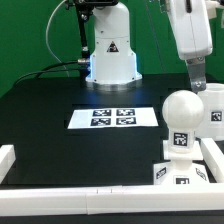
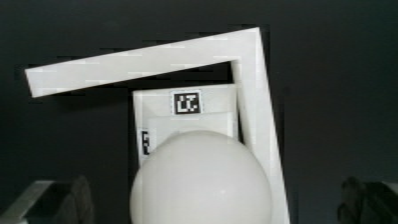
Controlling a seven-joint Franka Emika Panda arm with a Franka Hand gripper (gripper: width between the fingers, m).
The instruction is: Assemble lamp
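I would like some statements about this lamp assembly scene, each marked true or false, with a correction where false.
1. The bulb stands upright on the square base. True.
2. The pincer is shut on the bulb. False: its jaws stand open above the bulb and hold nothing.
3. The marker board lies flat on the black table. True.
4. The bulb lies on the marker board. False: it is apart from the board, toward the exterior view's right.
5. A white wall borders the table's near edge. True.
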